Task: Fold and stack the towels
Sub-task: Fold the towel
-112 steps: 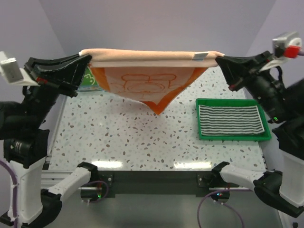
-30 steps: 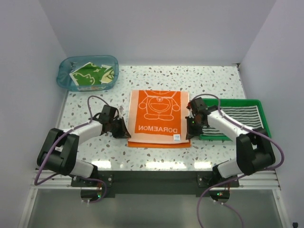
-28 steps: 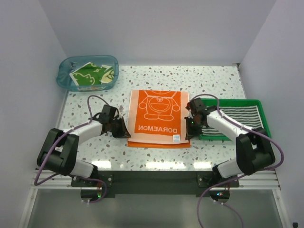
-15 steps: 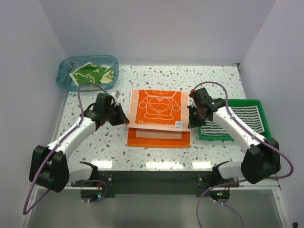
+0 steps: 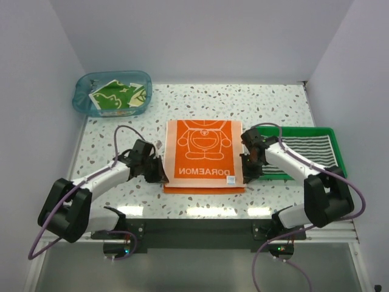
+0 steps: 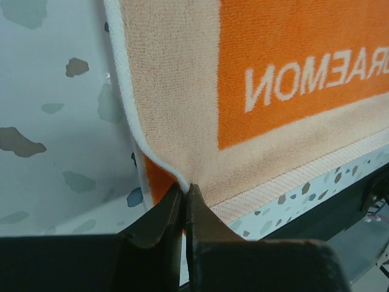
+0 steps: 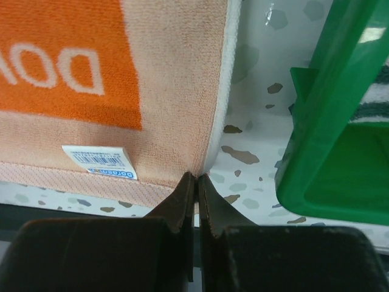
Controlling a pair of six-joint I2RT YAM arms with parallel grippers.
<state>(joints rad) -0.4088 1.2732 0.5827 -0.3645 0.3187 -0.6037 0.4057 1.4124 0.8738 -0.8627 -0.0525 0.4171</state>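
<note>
Just right of the right gripper [image 5: 248, 172] sits a green tray [image 5: 316, 176] holding the striped towel [image 5: 307, 149]. Well beyond the left gripper [image 5: 159, 174], a blue tub [image 5: 82, 97] holds the green towel [image 5: 114, 94]. Both arms reach low and inward, each claw pinching a near corner of the flat orange towel [image 5: 204, 156] between them, lettered "DORAEMON".

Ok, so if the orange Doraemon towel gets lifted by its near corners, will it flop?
Probably yes: the orange towel looks like soft terry, lying in flat folded layers. Likely light, since the left tool and right tool grip it by thin corner pinches. The layers might slide apart.
</note>
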